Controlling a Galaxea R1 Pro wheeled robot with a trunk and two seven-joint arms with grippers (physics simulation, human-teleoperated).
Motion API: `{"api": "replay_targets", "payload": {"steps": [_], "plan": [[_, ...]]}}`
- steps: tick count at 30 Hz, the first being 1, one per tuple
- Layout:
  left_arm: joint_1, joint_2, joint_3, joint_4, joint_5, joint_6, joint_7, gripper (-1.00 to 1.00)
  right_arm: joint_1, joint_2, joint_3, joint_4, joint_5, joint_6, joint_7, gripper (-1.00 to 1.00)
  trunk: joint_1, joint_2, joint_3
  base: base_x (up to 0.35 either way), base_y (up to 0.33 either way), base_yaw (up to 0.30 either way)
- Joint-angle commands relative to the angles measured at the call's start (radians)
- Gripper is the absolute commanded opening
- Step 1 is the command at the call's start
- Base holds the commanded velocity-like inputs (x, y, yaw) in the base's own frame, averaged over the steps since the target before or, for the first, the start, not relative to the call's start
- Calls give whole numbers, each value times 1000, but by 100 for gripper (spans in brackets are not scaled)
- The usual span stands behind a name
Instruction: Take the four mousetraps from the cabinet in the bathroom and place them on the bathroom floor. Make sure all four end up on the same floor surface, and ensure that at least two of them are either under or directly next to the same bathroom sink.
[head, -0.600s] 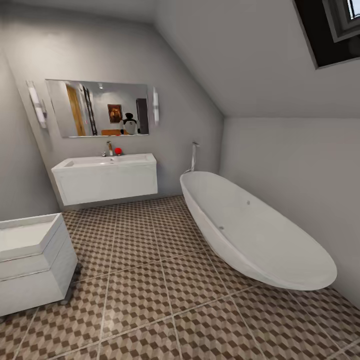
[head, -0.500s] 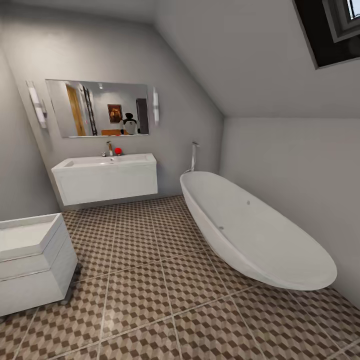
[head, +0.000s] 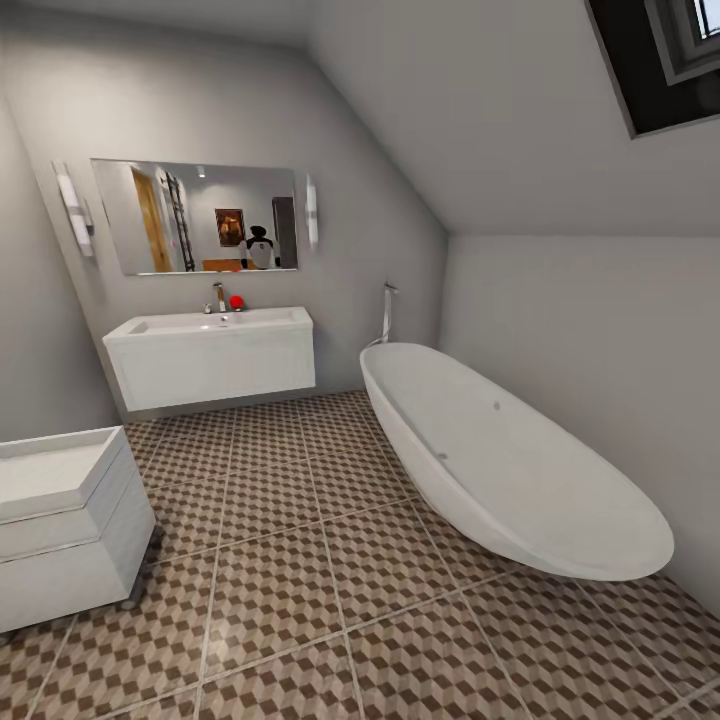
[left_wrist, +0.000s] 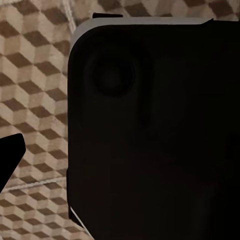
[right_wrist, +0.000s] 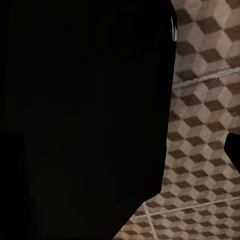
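I face the bathroom floor (head: 300, 560), with a wall-hung sink (head: 210, 355) ahead, a white wheeled cabinet (head: 60, 520) beside me and the bathtub (head: 500, 460) opposite. No mousetrap lies on the tiles, so I judge placement not yet begun. Dark housings block both wrist views; I cannot tell either gripper's state.

Your left wrist camera sits close against a big black rounded part of the robot's body (left_wrist: 155, 130), with a dark tip at the frame's edge. Your right wrist camera faces a similar black mass (right_wrist: 80, 115). You can't tell from these whether either hand is spread or closed.
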Motion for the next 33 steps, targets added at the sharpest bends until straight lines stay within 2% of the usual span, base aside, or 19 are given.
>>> {"api": "replay_targets", "payload": {"steps": [1,13,33], "plan": [[0,0,2,0,6,-4,0,100,0,0,1,0,1,1,0,100,0,0,-1,0,0,0],[0,0,2,0,14,-9,0,100,0,-2,1,0,2,-1,0,100,0,0,-1,0,0,-44],[0,0,2,-1,14,-9,0,100,0,-5,0,0,3,-2,7,100,0,0,-1,0,0,-239]]}}
